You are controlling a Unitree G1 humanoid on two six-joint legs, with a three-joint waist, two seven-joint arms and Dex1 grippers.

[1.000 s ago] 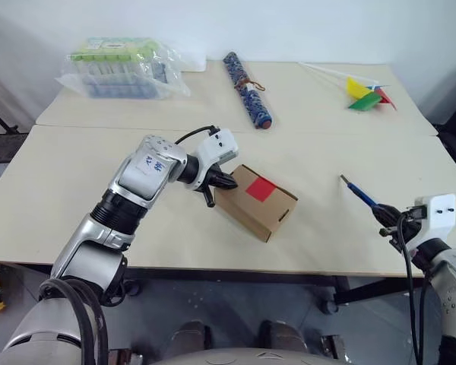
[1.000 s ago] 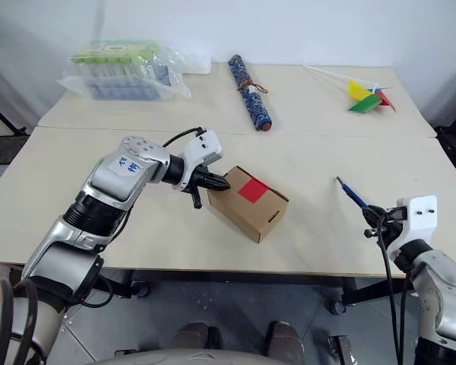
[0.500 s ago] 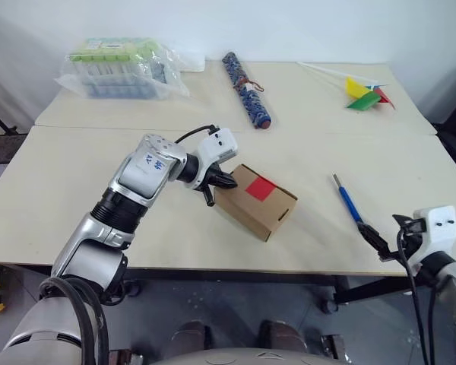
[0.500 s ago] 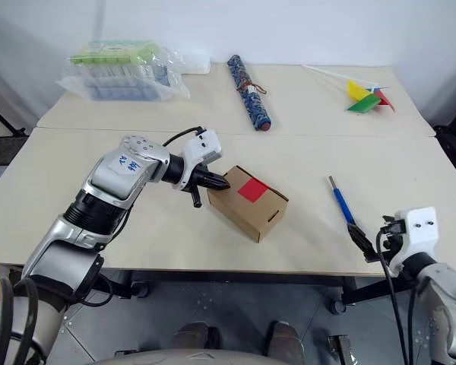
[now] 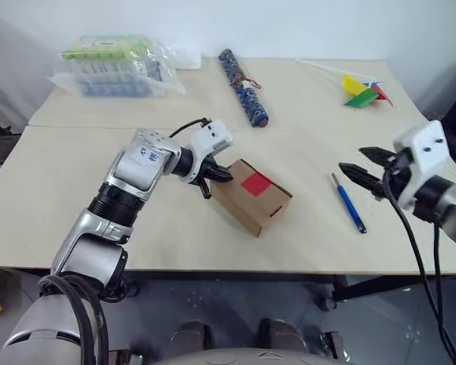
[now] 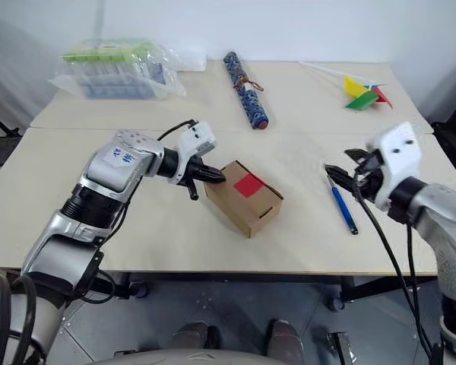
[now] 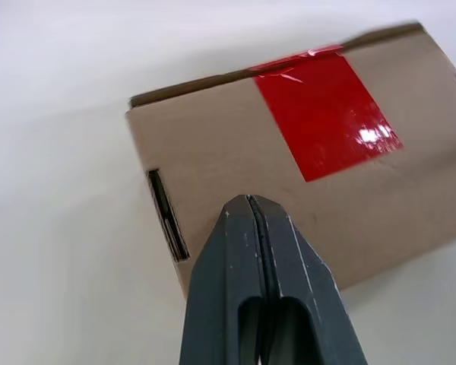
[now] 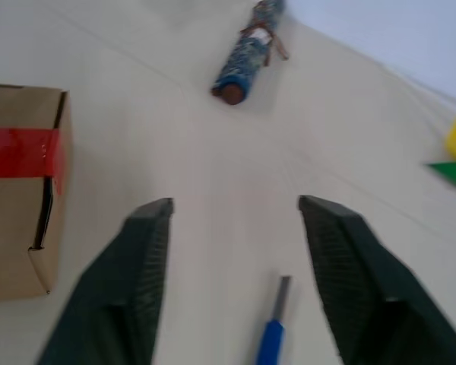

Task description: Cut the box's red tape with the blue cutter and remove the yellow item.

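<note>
In the left eye view, the box (image 5: 251, 196) is seen lying near the middle of the table (image 5: 61, 198), skewed, with the red tape (image 5: 256, 183) on its top face. The left gripper (image 5: 219, 173) is placed at the box's left end, its 2 fingers pressed together and holding nothing, the tip touching or just beside the cardboard; which of the 2 cannot be told. The blue cutter (image 5: 349, 202) is seen lying flat on the table to the right of the box, well apart from it. The right gripper (image 5: 362, 163) is held above the table near the cutter's far end, its 2 fingers spread and empty. At the far side a blue patterned roll (image 5: 245, 77), a plastic-wrapped pack (image 5: 115, 64) on the far left and a pinwheel (image 5: 362, 90) on the far right are seen. In the left wrist view, the closed fingers (image 7: 262, 296) are shown against the box's top near its end, with the red tape beyond them. In the right wrist view, the spread fingers (image 8: 133, 289) are shown with the cutter's end lying on the table between them, untouched, and the box off to one side.
</note>
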